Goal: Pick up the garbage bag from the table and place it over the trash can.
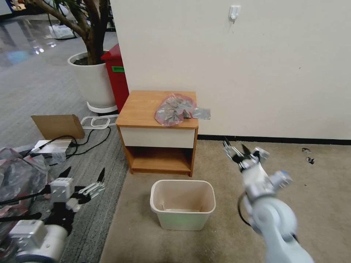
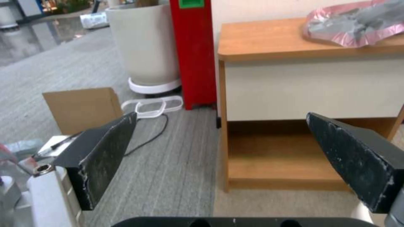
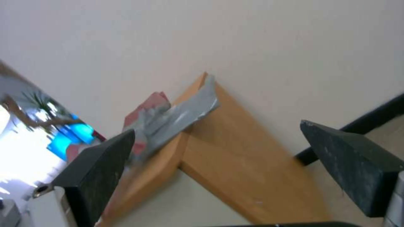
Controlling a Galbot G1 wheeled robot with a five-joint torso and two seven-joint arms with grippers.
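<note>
one crumpled grey garbage bag [image 1: 174,109] with pink rim on table [image 1: 140,109], both tools, left tool [image 1: 83,174] and right tool [image 1: 236,148], wide open, empty

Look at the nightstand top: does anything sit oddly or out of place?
Yes. The garbage bag lies crumpled toward the right of the table, and a grey flap of it sticks out past the right edge, unsupported.
</note>
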